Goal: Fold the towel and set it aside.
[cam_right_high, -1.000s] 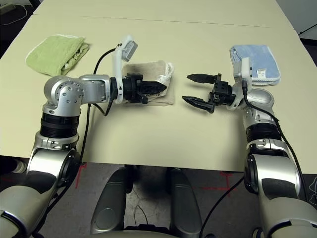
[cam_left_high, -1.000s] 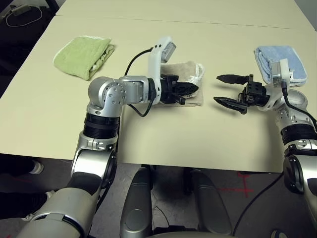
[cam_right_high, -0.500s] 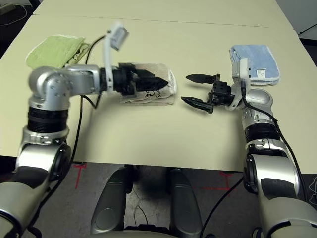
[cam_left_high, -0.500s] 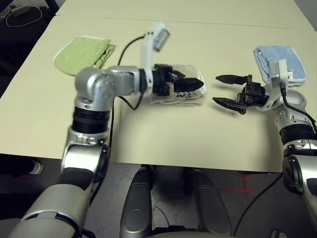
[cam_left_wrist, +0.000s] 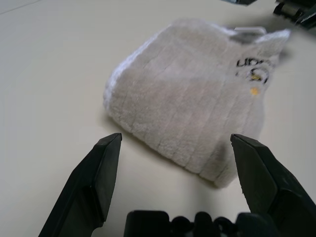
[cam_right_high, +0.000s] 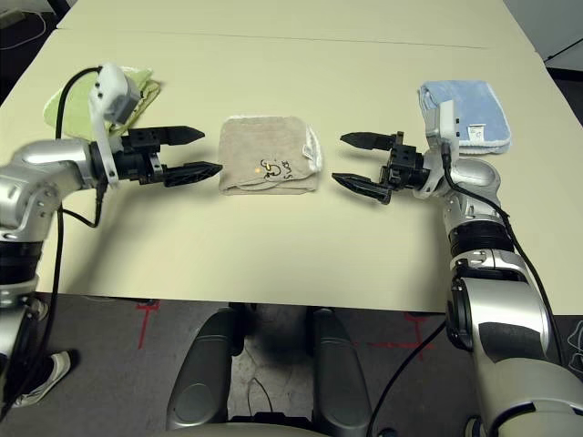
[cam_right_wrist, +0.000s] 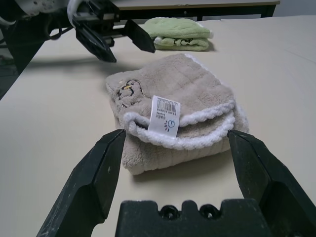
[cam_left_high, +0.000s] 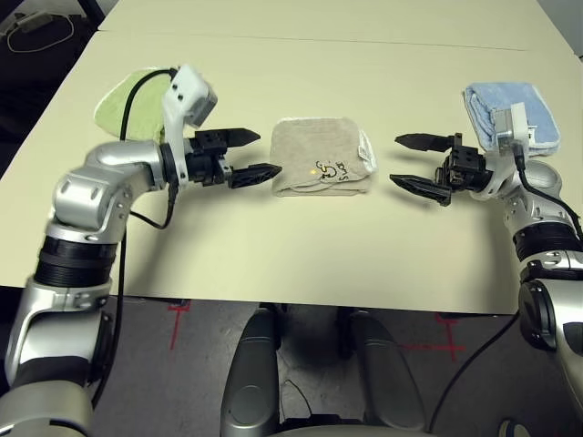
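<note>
The towel [cam_left_high: 322, 167] lies folded on the counter [cam_left_high: 301, 246], in the middle btw. the two grippers, touched by neither. Its shape is nearly square, so a long axis is hard to name; it is a bit wider left-to-right. The closed fold edge faces the robot's left. The open edges w/ white stitching [cam_left_high: 366, 153] face the robot's right.

The left gripper [cam_left_high: 260, 153] is just beside the towel's left edge, apart from it, fingers released and spread wide, pointing toward the towel. The right gripper [cam_left_high: 401, 159] is near the towel's right side, also not touching, fingers released wide, pointing to the left.

The lime-green towel [cam_left_high: 123, 105] lies folded behind the left arm. The light blue towel [cam_left_high: 510, 114] lies behind the right wrist.

The right wrist view shows the white tag [cam_right_wrist: 164, 114] w/ a barcode hanging at the layered open edge, and the stacked layers of the fold; the head views do not make this clear. The left wrist view shows the smooth folded side [cam_left_wrist: 187, 113] and some dark print w/ a yellow dot on top.
</note>
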